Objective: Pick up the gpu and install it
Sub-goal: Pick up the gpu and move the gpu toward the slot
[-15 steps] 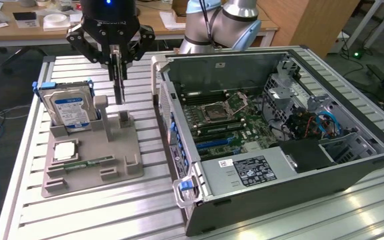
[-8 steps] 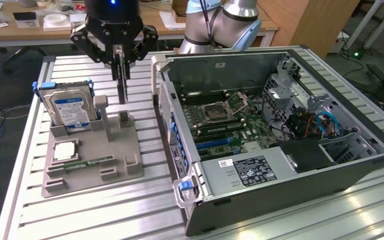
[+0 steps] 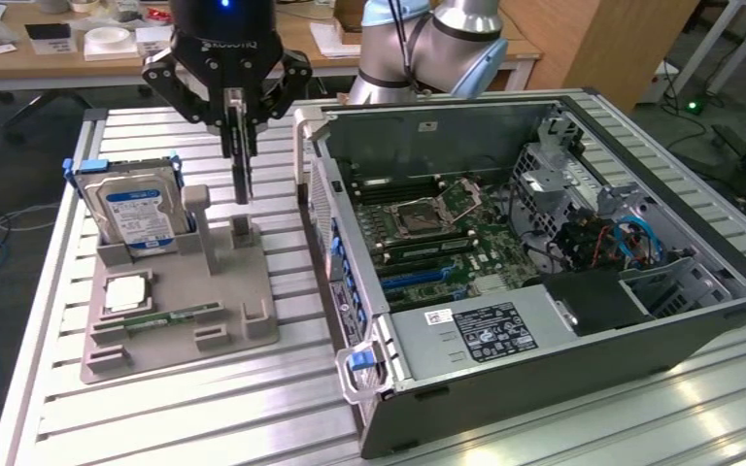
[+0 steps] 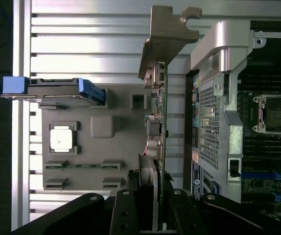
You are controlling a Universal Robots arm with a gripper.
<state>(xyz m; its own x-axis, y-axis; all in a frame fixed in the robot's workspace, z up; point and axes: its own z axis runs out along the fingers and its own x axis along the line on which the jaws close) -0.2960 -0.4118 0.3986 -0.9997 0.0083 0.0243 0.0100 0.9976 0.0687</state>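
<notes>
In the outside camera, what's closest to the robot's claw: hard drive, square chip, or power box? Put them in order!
1. Hard drive, upright on the exterior view's left, beside the gripper.
2. Chip, flat on the grey holder.
3. Power box, inside the case, on that view's right.

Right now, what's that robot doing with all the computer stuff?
The robot arm's gripper is pinching a graphics card by its top edge, so the card hangs straight down just over a gray holder tray. A hard drive stands upright in the same tray. The open computer case sits right beside the tray, on the exterior view's right. The card has not been put into it yet.
</notes>
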